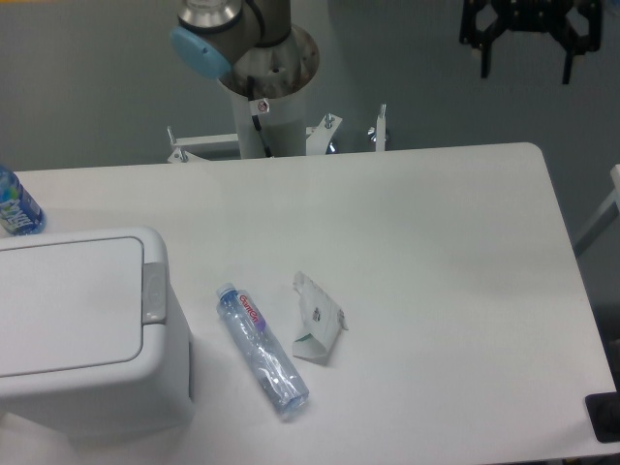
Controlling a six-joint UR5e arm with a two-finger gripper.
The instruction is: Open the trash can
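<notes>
A large white plastic trash can [82,329] sits at the lower left of the frame on a white table [436,252], its flat rectangular lid [63,302] lying down flush and a small grey push latch [154,294] set in the lid's right edge. The bin is boxy with rounded corners and runs off the left side of the picture. Just to its right lies a clear plastic water bottle [262,351] on its side, blue cap toward the upper left, with a red-lettered label too blurred to read. Beside the bottle rests a crumpled white paper carton [317,317] with dark green marks, its print illegible. Another bottle with a blue label [15,203] peeks in at the left edge. At the upper right, the black two-finger gripper [527,60] hangs above the table's far edge, fingers spread and holding nothing. The arm's base [262,87] stands at top centre.
</notes>
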